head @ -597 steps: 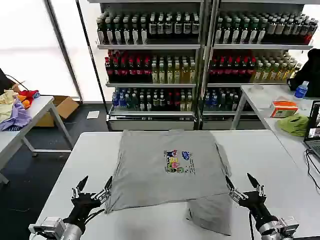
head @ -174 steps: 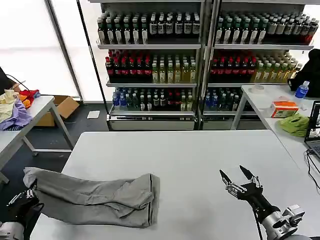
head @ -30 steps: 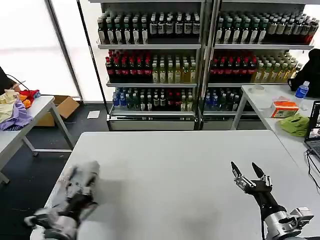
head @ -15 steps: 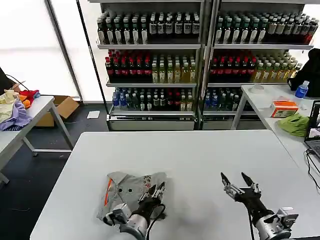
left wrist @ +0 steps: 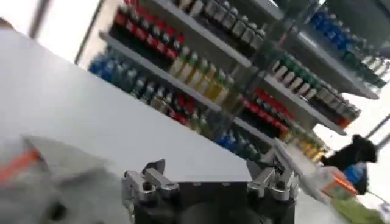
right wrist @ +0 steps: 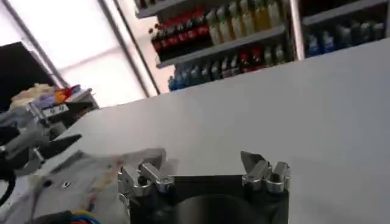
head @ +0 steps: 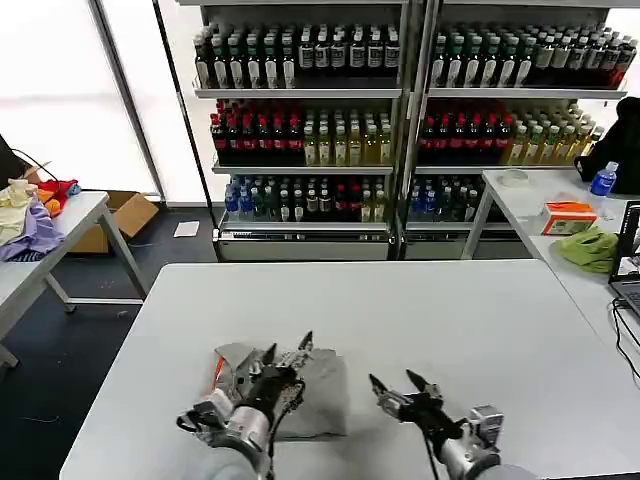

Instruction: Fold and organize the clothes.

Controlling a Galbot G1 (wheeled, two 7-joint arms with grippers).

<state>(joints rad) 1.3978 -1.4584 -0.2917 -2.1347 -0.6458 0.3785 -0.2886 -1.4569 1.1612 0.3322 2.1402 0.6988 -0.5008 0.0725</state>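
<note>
Shirt (head: 310, 390): light grey, folded, orange trim along one edge, lying on the near-left part of the white table (head: 400, 310).
Left gripper (head: 285, 350): fingers spread, over the shirt.
Right gripper (head: 398, 382): fingers apart, empty, just beside the shirt.

Shirt (head: 300, 390) on table (head: 450, 310); left pincer (head: 285, 352) above; right pincer (head: 393, 383) beside.

A shop-like test room: drink-bottle shelves (head: 400, 120) stand behind plain white tables (head: 480, 310).
</note>
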